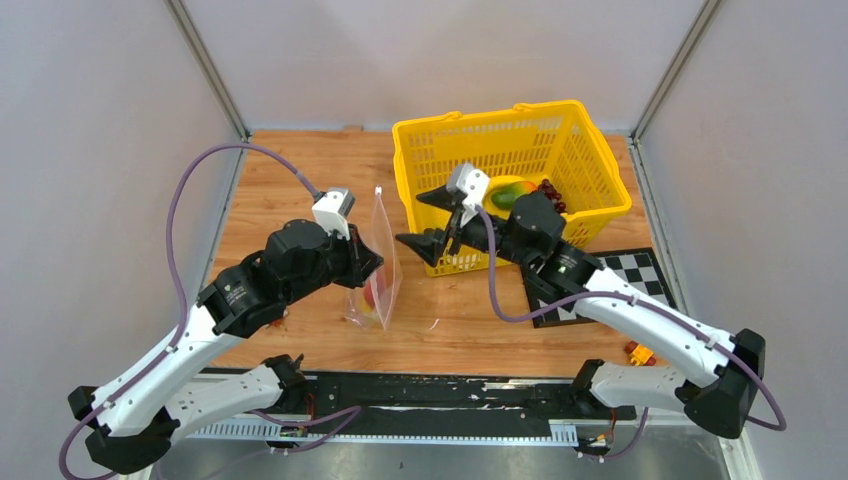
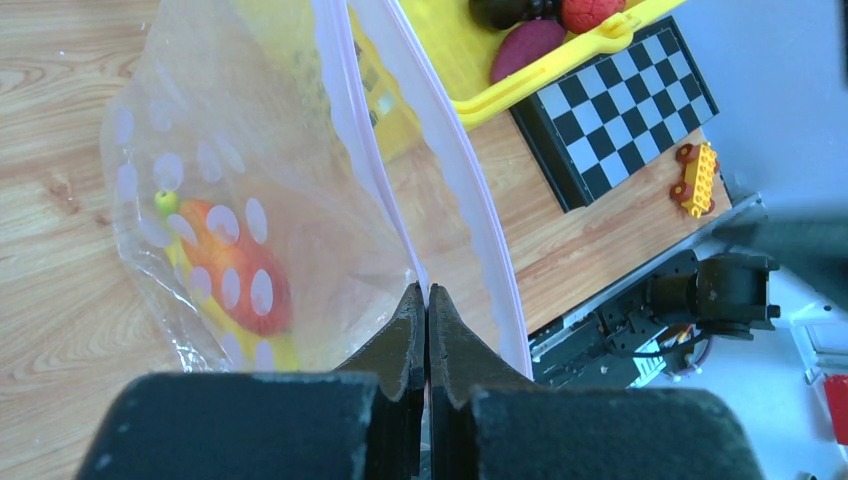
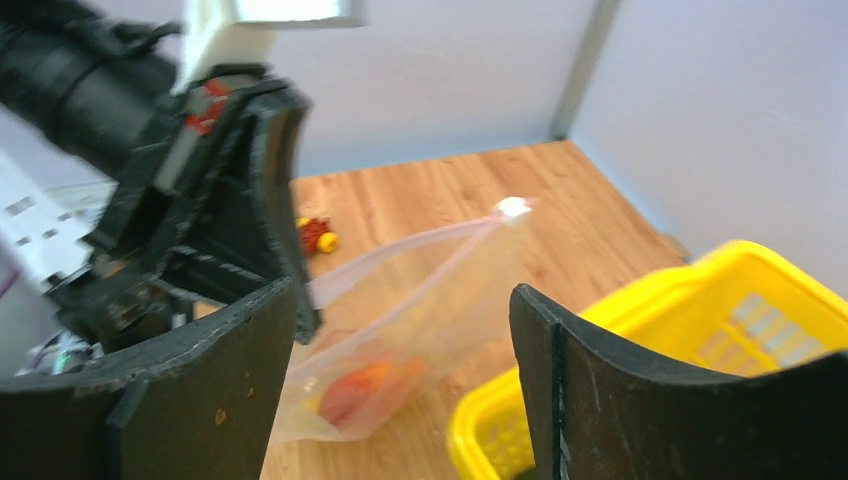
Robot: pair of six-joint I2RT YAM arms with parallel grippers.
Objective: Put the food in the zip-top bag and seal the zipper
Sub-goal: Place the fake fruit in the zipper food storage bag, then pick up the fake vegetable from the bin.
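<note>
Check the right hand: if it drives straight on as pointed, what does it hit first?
Probably the clear floppy pink-dotted plastic bag: it is framed between the open fingers of the right hand in the wrist view, pinched by the left hand. Nothing shows in between, though depth is unclear.

No readable text, brand, number or sign anywhere; faint printing on left arm's black joint housing [image 1: 232, 293] too small to make out.

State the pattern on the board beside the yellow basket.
Black-and-white checks on the board, clearest from left wrist.
</note>
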